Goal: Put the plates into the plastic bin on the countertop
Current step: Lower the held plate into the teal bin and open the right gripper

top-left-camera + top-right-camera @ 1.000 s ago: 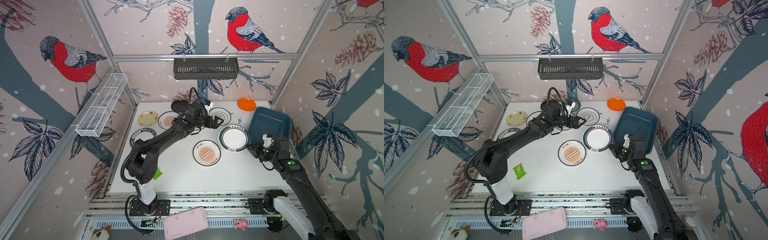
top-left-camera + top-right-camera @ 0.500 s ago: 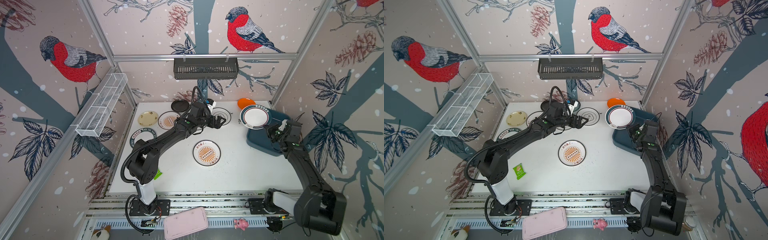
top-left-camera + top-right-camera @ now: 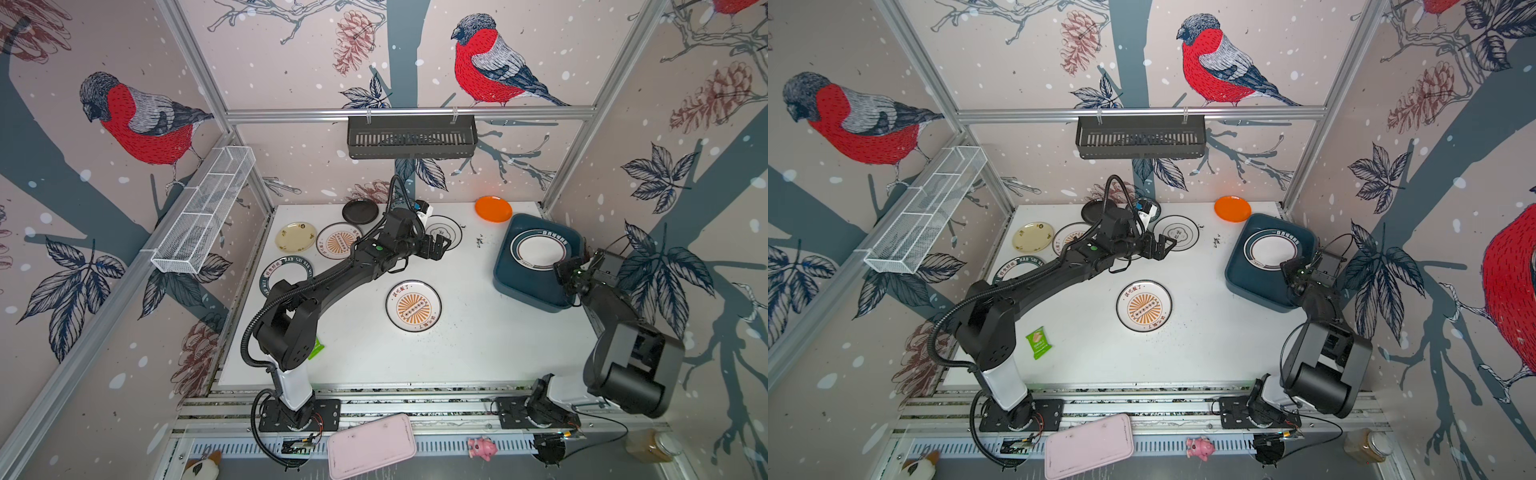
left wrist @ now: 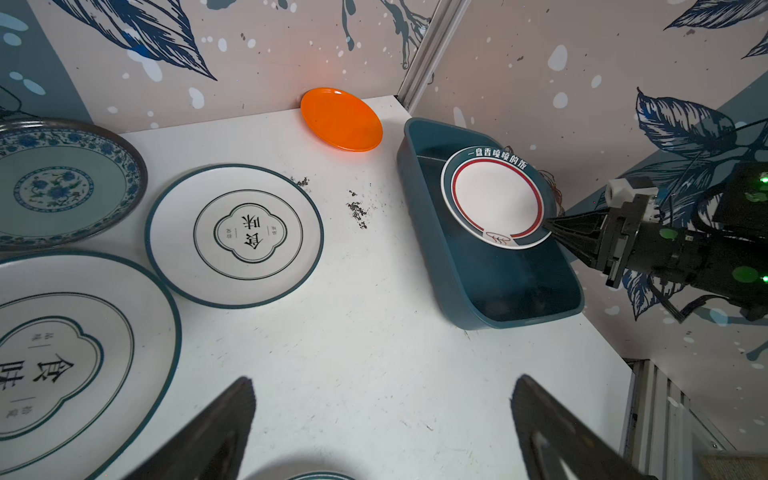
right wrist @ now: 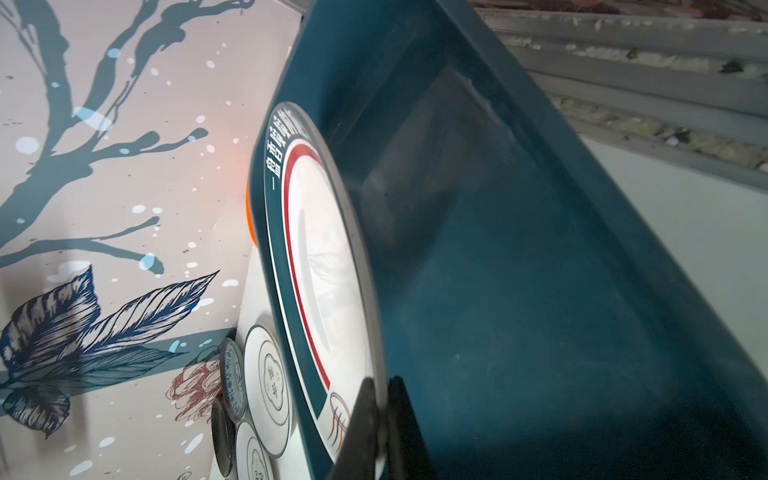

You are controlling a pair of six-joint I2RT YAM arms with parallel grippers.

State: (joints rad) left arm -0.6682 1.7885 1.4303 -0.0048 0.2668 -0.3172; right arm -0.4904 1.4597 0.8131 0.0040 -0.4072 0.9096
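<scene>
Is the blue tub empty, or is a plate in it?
Empty. The plastic bin shows a bare floor in the right wrist view; the red-ringed plate hangs over it, pinched by the shut right gripper.

We see the right gripper (image 3: 564,269) closed on the near rim of a white plate with a dark ring (image 3: 538,249), which is held over the teal plastic bin (image 3: 536,293), toward its far end. The left gripper (image 3: 443,246) hangs with jaws spread above a thin-rimmed white plate (image 3: 455,228) at the back of the white countertop (image 3: 478,345). We also find an orange plate (image 3: 493,209) just beyond the bin and a sunburst plate (image 3: 413,306) alone mid-table.
</scene>
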